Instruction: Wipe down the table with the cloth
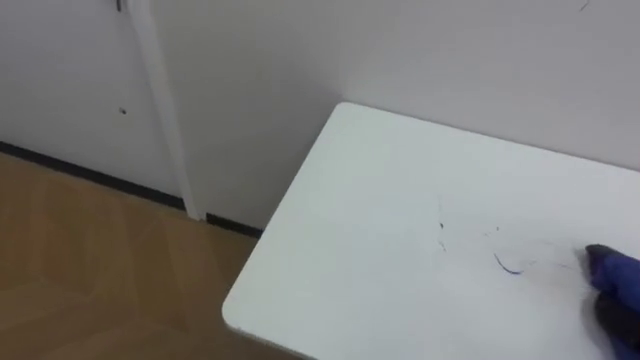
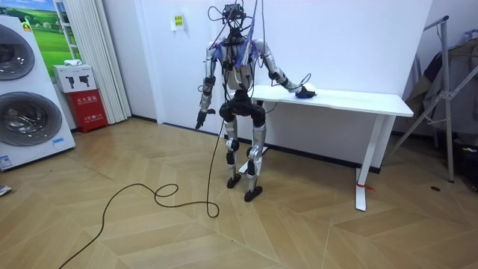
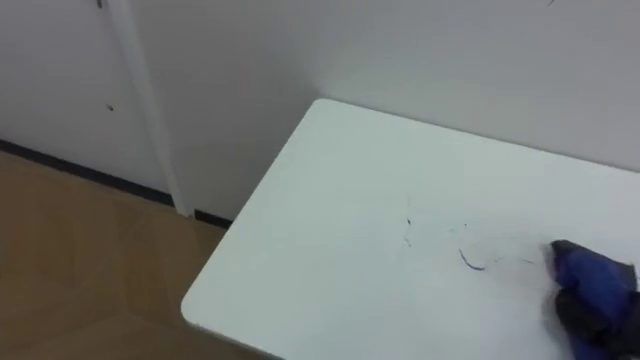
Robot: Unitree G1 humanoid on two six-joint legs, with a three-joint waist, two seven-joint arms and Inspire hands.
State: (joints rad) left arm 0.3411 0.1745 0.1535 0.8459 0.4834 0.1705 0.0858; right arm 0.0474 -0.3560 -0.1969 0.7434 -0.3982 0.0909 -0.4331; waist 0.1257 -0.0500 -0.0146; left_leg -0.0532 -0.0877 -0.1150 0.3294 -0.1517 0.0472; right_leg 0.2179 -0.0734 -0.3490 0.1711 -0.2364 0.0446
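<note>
Right eye view: the right hand (image 3: 595,320) lies on the surface (image 3: 330,220) at the picture's right edge, touching a blue cloth (image 3: 590,268); I cannot tell how its fingers are set. The cloth lies on the surface, well apart from the rounded corner by the wall. Thin dark pen marks (image 3: 470,262) lie just beside the cloth on its left. In the room view the robot stands at the surface's left end, with its left hand (image 2: 200,118) hanging at its side, finger state not determinable.
</note>
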